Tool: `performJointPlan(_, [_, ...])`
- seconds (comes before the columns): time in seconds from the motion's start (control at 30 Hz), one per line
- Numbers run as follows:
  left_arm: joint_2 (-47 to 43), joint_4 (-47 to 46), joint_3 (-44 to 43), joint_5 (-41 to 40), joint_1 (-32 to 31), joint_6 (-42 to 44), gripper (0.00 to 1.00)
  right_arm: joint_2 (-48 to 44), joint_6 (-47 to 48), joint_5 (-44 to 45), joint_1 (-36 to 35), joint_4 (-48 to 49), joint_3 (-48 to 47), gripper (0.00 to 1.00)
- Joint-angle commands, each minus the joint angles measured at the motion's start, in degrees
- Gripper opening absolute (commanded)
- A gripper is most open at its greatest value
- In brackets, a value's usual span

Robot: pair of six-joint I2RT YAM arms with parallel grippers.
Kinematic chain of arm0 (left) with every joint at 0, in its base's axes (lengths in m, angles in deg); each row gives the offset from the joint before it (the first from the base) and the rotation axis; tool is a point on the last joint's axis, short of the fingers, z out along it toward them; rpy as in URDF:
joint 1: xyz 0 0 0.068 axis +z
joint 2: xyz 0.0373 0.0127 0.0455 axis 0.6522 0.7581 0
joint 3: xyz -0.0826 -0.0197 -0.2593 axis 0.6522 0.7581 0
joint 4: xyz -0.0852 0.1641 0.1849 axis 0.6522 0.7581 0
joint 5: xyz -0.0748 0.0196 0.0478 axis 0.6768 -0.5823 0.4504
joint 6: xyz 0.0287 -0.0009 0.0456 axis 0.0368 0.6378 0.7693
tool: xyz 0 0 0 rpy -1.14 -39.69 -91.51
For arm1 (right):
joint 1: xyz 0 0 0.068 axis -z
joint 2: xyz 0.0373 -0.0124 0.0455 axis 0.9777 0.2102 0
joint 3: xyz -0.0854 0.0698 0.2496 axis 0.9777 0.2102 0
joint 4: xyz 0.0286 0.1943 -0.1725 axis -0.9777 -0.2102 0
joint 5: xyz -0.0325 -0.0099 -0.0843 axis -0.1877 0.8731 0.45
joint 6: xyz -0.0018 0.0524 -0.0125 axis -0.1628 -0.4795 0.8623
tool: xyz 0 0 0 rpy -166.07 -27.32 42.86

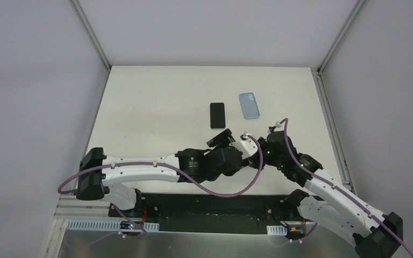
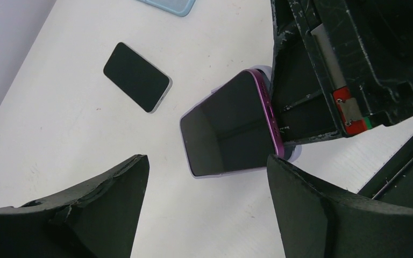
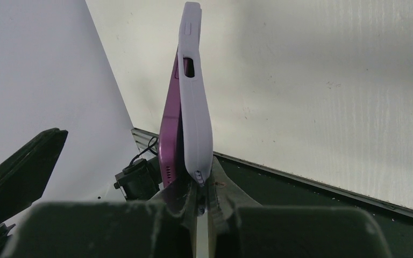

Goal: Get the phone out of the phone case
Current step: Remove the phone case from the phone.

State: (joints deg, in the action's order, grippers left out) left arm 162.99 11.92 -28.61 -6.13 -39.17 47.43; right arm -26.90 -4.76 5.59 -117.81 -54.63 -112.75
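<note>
A purple phone (image 2: pixel 223 126) sits in a lilac case (image 3: pixel 195 107) and is held upright on edge above the table. In the right wrist view the phone (image 3: pixel 170 134) stands partly out of the case at the near end, with a gap between them. My right gripper (image 3: pixel 201 188) is shut on the lower edge of the lilac case; it shows in the top view (image 1: pixel 251 138) at table centre. My left gripper (image 2: pixel 207 177) is open and empty just in front of the phone's screen, its right finger (image 2: pixel 322 204) close to the phone's purple edge. It also shows in the top view (image 1: pixel 223 138).
A bare black phone (image 1: pixel 217 115) lies flat on the white table (image 1: pixel 156 107) behind my grippers; it also shows in the left wrist view (image 2: pixel 137 77). A light blue case (image 1: pixel 249 105) lies to its right. The table's right rail (image 1: pixel 330 123) runs nearby.
</note>
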Motion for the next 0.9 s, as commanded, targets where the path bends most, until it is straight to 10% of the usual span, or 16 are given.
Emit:
performJointPlan(0.0, [-3.74, 0.15, 0.74, -1.85, -0.83, -0.53, 0.82, 0.18, -1.07, -0.83, 0.21, 4.21, -3.79, 0.0])
performJointPlan(0.87, [2.63, 0.66, -2.91, -5.93, -2.35, 2.36, 0.68, -0.21, -1.68, -2.13, 0.2, 4.37, -4.42, 0.0])
